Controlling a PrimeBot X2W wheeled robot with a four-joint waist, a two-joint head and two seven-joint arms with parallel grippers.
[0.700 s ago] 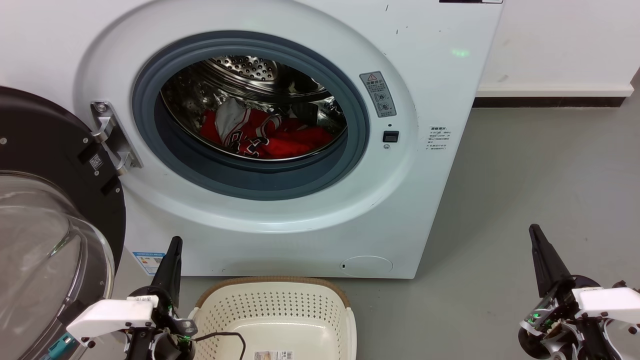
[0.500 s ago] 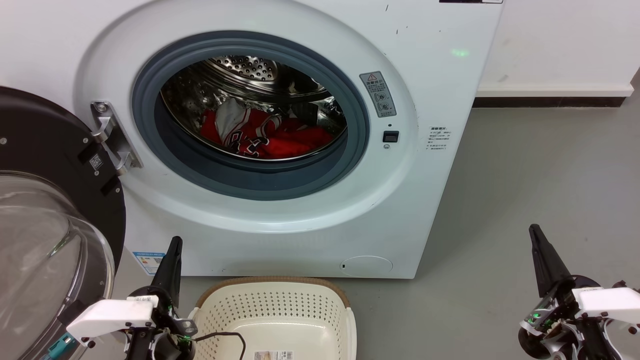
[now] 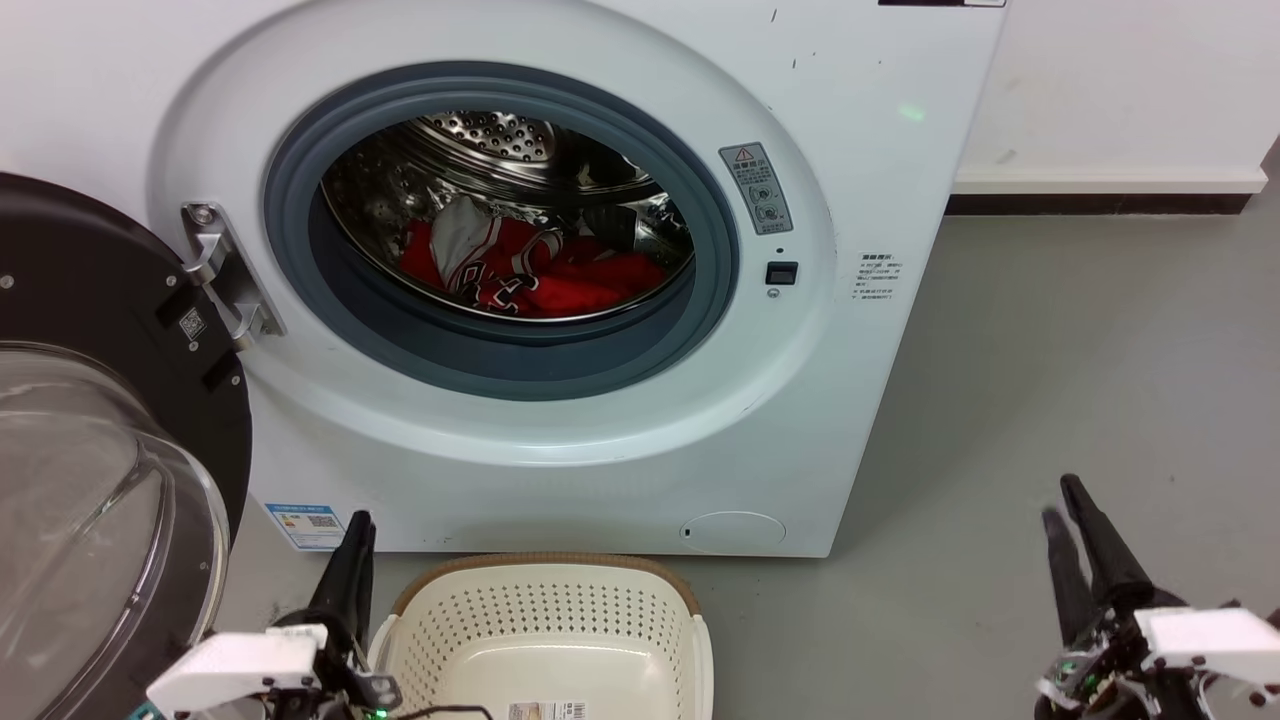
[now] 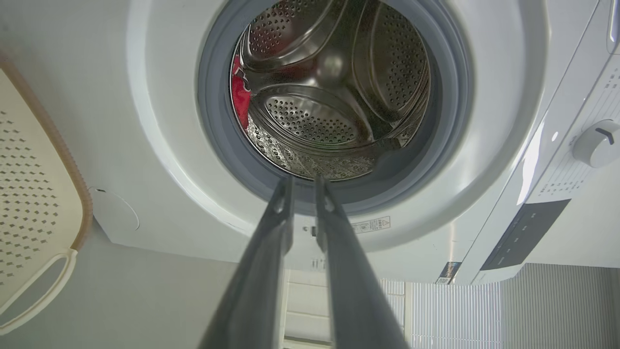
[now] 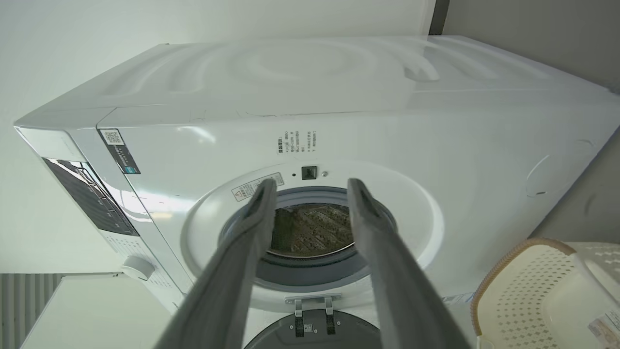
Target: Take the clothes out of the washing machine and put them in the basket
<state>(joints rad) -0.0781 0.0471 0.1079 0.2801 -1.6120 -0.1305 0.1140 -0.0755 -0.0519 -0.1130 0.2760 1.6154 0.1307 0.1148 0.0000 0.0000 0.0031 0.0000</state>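
Note:
The clothes (image 3: 540, 275), a red heap with white and black trim, lie low in the steel drum of the washing machine (image 3: 850, 150), whose porthole stands open. A sliver of red clothes (image 4: 240, 94) shows at the drum's left in the left wrist view. The cream basket (image 3: 545, 610) sits on the floor in front of the machine, with nothing in the part I see. My left gripper (image 3: 358, 525) is low beside the basket's left rim, slightly open and holding nothing (image 4: 302, 183). My right gripper (image 3: 1062, 500) hovers over the floor at the lower right, open and holding nothing (image 5: 311, 186).
The machine's black-framed glass door (image 3: 90, 420) is swung wide open at the left, close to my left arm. Grey floor (image 3: 1050, 350) stretches to the right of the machine. A wall with a dark skirting strip (image 3: 1100, 203) runs behind.
Both grippers have dropped lower in the head view. The right gripper's fingers have parted from shut to open. The clothes and basket have not moved.

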